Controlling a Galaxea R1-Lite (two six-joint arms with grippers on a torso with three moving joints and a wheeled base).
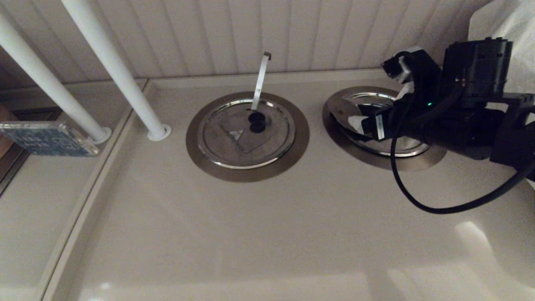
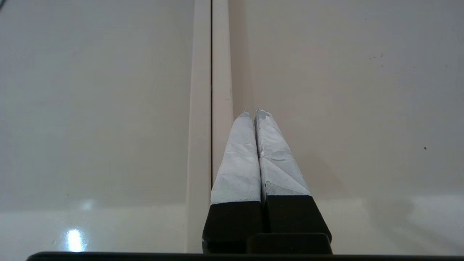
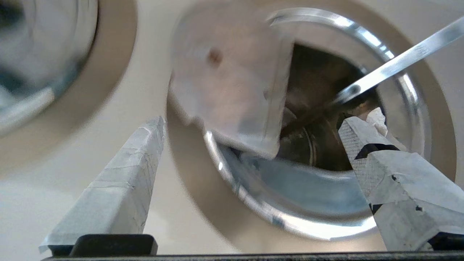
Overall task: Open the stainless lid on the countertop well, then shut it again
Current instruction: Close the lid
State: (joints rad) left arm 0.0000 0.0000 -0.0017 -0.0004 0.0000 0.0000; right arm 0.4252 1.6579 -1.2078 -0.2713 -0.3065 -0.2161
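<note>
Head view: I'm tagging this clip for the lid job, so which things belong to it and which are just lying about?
In the job: lid, flap raised; steel ring of its well; right gripper, open over it.
Lying about: second lid with upright strip; white poles; blue box; left gripper, parked, shut.

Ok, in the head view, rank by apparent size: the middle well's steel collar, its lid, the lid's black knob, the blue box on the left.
1. steel collar
2. lid
3. blue box, though it may lie at another depth, so its true size is unsure
4. black knob
</note>
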